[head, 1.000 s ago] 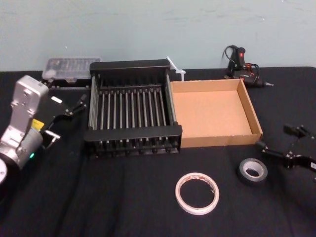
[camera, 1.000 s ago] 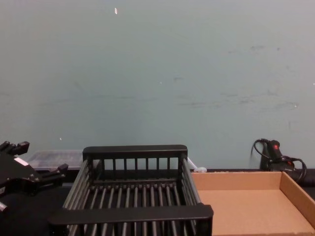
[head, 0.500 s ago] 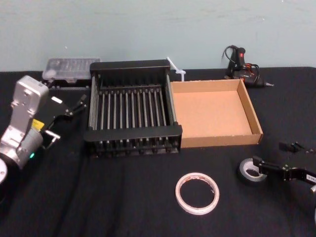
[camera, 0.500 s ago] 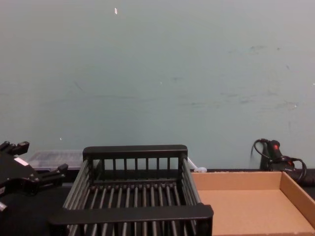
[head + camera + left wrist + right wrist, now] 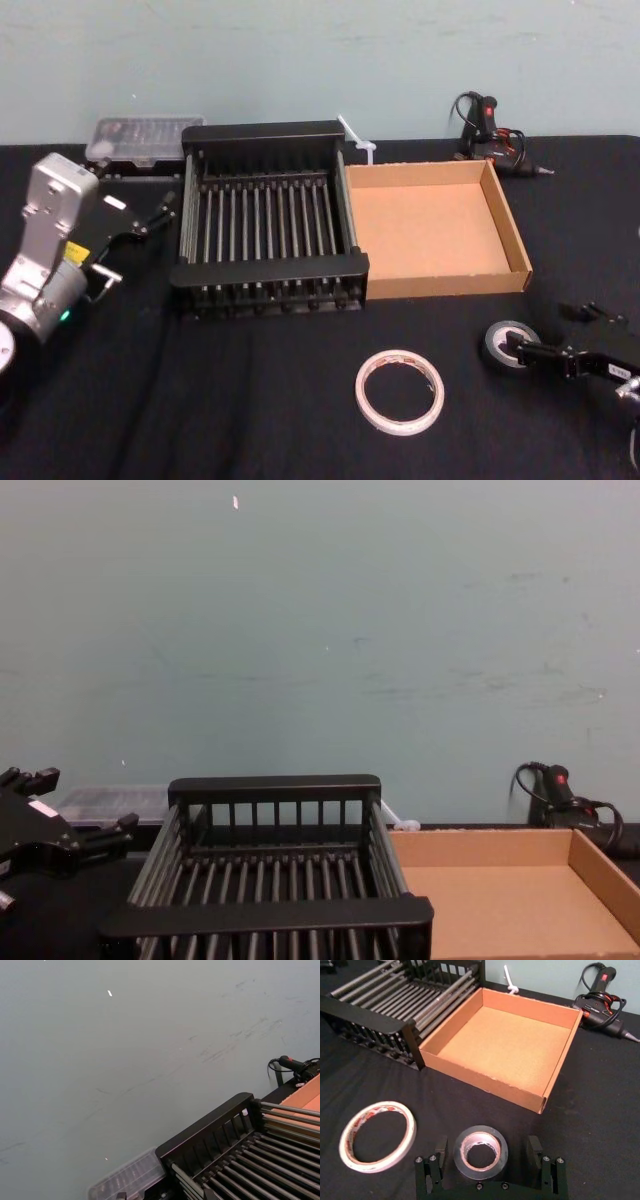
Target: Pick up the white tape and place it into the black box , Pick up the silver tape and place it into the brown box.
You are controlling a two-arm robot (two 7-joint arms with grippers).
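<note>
Note that the right gripper (image 5: pixel 487 1149) sits low over the bench (image 5: pixel 250 400), toward its near right corner, with its jaws spread wide and one finger on each side of the silver tape (image 5: pixel 480 1152). The wrist view shows a gap between each finger and the roll, so nothing is gripped yet. This straddle lets the jaws close across the roll's thick outer wall, which looks the firmest place to take it.

The roll lies flat, just in front of the brown box (image 5: pixel 450 283), whose low walls should call for only a short lift and carry. The box is empty.

The white tape (image 5: pixel 399 391) lies flat near the middle of the bench's near edge, apart from the silver roll and clear of the jaws. It has not been placed. The black box (image 5: pixel 270 268) stands touching the brown box's left wall, also empty.

The left gripper (image 5: pixel 137 243) is parked above the bench's left side, beside the black box, jaws apart and holding nothing
</note>
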